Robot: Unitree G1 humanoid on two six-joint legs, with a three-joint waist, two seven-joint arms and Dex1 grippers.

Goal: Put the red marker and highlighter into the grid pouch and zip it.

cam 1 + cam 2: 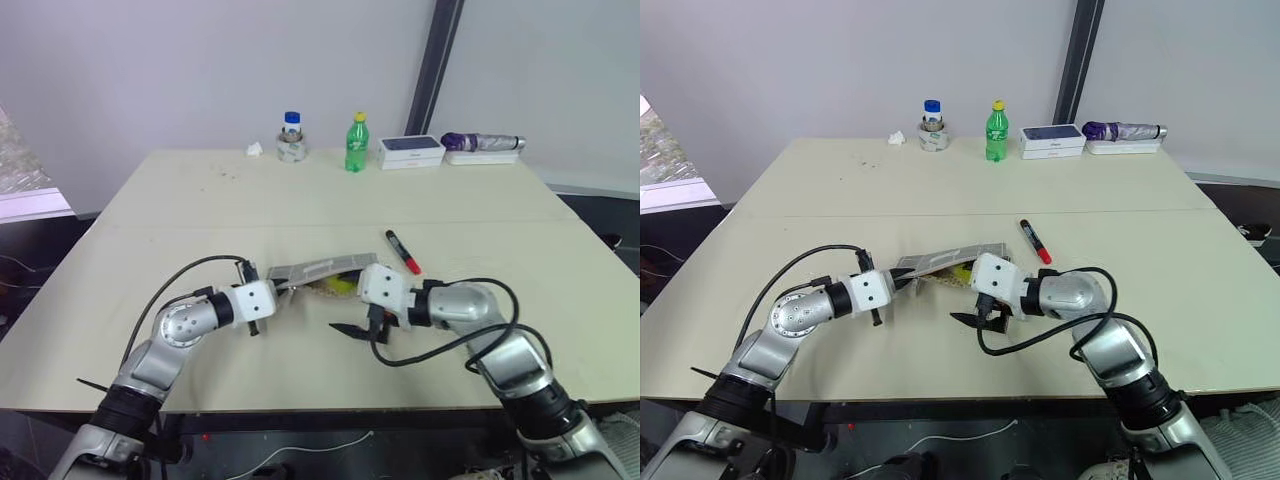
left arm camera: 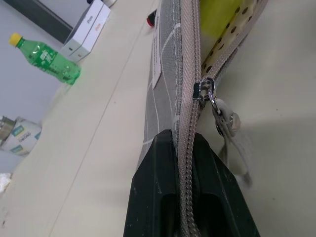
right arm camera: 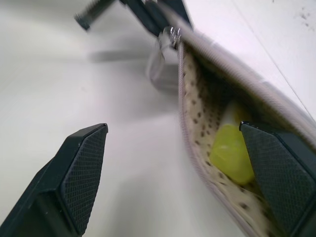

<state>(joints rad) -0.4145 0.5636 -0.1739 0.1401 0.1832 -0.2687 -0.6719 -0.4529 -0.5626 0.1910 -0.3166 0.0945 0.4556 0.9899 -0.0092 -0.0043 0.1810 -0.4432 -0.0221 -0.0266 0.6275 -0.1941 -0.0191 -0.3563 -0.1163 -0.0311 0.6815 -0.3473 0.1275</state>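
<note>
Highlighter (image 3: 231, 153) inside grid pouch (image 2: 170, 74)

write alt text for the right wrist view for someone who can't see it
The yellow highlighter lies inside the open grid pouch, against its dotted lining. The right tool is open, its two black fingers spread wide in front of the pouch mouth, holding nothing. The zipper pull sits at the far end, where the left tool pinches the pouch's edge.
</note>
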